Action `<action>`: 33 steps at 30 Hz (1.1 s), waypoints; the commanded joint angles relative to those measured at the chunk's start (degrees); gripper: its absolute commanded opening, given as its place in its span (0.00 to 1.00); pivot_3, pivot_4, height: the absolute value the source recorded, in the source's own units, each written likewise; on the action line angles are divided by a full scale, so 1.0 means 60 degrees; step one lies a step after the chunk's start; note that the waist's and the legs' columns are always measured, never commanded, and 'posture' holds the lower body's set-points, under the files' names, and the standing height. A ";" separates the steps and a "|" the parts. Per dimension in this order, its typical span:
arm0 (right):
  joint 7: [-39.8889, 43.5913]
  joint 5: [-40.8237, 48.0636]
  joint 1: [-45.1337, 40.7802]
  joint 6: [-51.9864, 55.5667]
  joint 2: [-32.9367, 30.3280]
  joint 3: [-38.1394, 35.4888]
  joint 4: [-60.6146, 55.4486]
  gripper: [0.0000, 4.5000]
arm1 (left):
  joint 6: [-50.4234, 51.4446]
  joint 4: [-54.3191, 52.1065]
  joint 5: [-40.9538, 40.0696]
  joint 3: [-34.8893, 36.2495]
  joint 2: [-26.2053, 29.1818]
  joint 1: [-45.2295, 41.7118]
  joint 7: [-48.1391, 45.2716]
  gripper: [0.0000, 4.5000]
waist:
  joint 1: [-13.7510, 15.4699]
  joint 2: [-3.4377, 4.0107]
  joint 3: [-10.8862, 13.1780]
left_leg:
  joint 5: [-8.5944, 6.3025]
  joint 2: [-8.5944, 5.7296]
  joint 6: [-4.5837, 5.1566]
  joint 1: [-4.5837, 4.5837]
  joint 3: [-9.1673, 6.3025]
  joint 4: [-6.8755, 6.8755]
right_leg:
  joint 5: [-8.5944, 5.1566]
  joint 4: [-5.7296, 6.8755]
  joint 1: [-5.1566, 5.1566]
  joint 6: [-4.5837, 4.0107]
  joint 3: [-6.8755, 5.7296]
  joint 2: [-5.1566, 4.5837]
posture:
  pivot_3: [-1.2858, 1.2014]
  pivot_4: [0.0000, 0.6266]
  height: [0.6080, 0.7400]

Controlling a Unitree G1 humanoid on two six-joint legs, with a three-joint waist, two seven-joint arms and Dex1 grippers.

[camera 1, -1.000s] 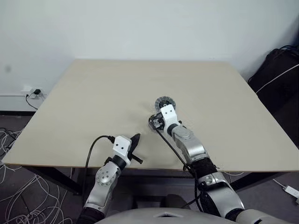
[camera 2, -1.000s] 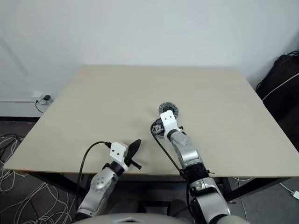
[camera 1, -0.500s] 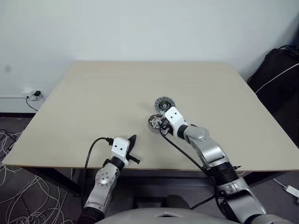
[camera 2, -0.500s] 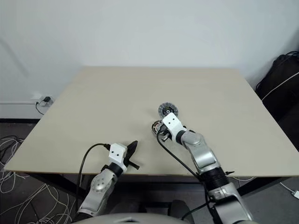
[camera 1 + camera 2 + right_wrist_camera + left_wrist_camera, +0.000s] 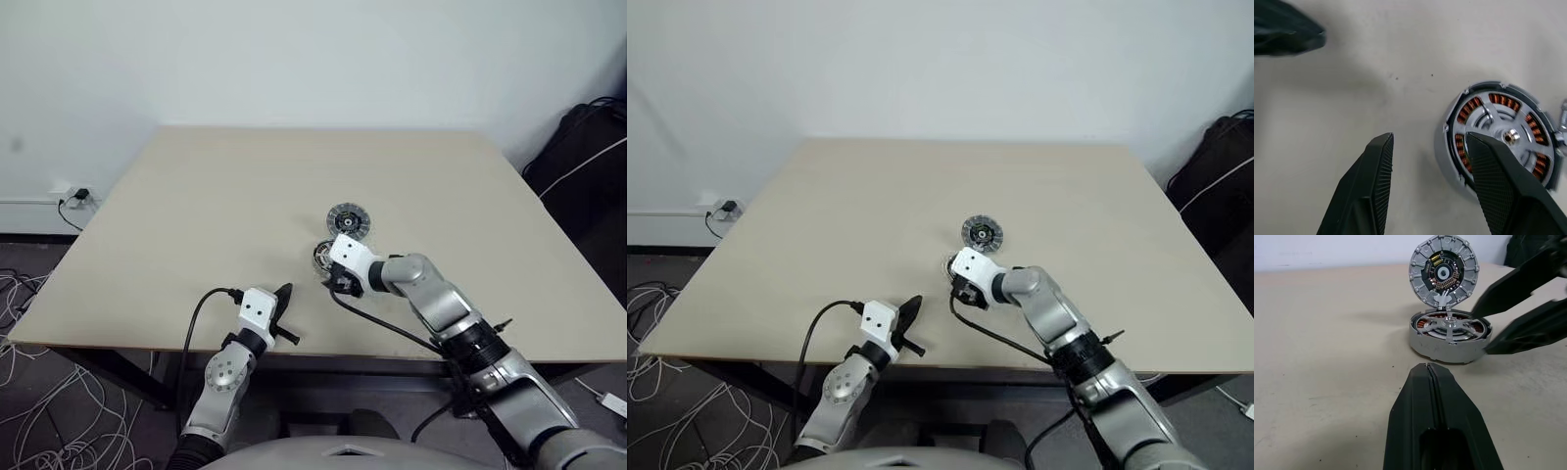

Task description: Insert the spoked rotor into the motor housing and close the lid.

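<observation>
Much bare table around motor housing

Looking along our left end effector, we see its two black fingers pressed together, leaving only a thin seam between them, pointing across the beige desk. Just past the tips sits the motor housing, a round silver body with copper-brown windings showing between the arms of the spoked rotor seated in its top. Directly behind it, touching its far edge, the lid stands upright with its inner face towards us. Beside the housing, the right end effector reaches in, its dark fingers spread apart, holding nothing.
</observation>
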 commanded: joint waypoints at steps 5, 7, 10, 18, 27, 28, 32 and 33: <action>-0.0013 -0.0366 -0.0827 -0.0555 0.0359 0.0059 0.1868 0.56 | -0.0206 -0.0223 -0.0013 0.0039 -0.0140 -0.0013 0.0161 0.00 | 0.0007 0.0001 -0.0001 | -0.0001 -0.0002 0.0000 -0.0001 0.0000 -0.0002 | 0.0009 -0.0001 -0.0003 0.0013 0.0001 0.0000 | 0.52 0.00 1.00; 0.0042 -0.0431 -0.0840 -0.0569 0.0396 0.0095 0.2134 0.56 | -0.0207 -0.0248 -0.0023 0.0040 -0.0144 0.0009 0.0176 0.00 | -0.0008 0.0007 -0.0005 | -0.0001 -0.0001 0.0000 -0.0001 0.0001 -0.0004 | 0.0009 -0.0001 -0.0004 0.0013 0.0002 -0.0001 | 0.52 0.00 1.00; 0.0169 -0.0488 -0.0809 -0.0578 0.0356 0.0125 0.2260 0.52 | -0.0221 -0.0261 -0.0028 0.0031 -0.0169 0.0031 0.0190 0.00 | -0.0031 0.0006 -0.0020 | -0.0001 -0.0001 -0.0001 0.0003 0.0001 -0.0003 | 0.0010 0.0003 -0.0001 0.0010 0.0002 -0.0001 | 0.52 0.00 1.00; 0.0421 -0.0601 -0.0738 -0.0568 0.0119 0.0039 0.1856 0.14 | -0.0259 -0.0155 -0.0027 0.0015 -0.0289 -0.0082 0.0194 0.00 | -0.0020 0.0005 -0.0026 | 0.0000 -0.0001 -0.0001 0.0002 0.0001 -0.0002 | 0.0015 0.0001 -0.0002 0.0005 0.0000 -0.0001 | 0.52 0.00 1.00; 0.0518 0.0020 -0.0123 -0.0064 -0.0096 -0.0796 0.0833 0.14 | -0.0376 0.0111 -0.0054 0.0011 -0.0443 -0.0202 0.0111 0.00 | 0.0045 0.0005 -0.0026 | -0.0001 -0.0002 0.0000 -0.0002 0.0001 -0.0004 | 0.0014 -0.0002 -0.0003 0.0003 0.0001 -0.0004 | 0.52 0.00 1.00; 0.0556 0.0162 0.0103 0.0258 -0.0184 -0.0959 0.0321 0.14 | -0.0391 0.0139 -0.0048 0.0010 -0.0458 -0.0195 0.0111 0.00 | 0.0058 0.0005 -0.0026 | -0.0002 -0.0002 0.0001 -0.0006 0.0000 -0.0004 | 0.0014 -0.0003 -0.0005 0.0004 0.0000 -0.0004 | 0.52 0.00 1.00; 0.0759 0.0905 0.1317 0.1720 -0.0529 -0.1370 -0.2257 0.14 | -0.0362 0.0238 -0.0158 0.0105 -0.0571 -0.0137 0.0189 0.00 | 0.0134 0.0003 -0.0026 | -0.0005 -0.0002 0.0007 -0.0040 0.0000 -0.0005 | 0.0014 -0.0006 -0.0034 0.0003 0.0000 -0.0007 | 0.52 0.00 1.00; 0.0802 0.1052 0.1657 0.2029 -0.0656 -0.1371 -0.2909 0.14 | -0.0366 0.0261 -0.0156 0.0116 -0.0579 -0.0130 0.0192 0.00 | 0.0151 0.0003 -0.0025 | -0.0008 -0.0001 0.0011 -0.0042 0.0000 -0.0006 | 0.0013 -0.0011 -0.0035 0.0002 -0.0002 -0.0007 | 0.52 0.00 1.00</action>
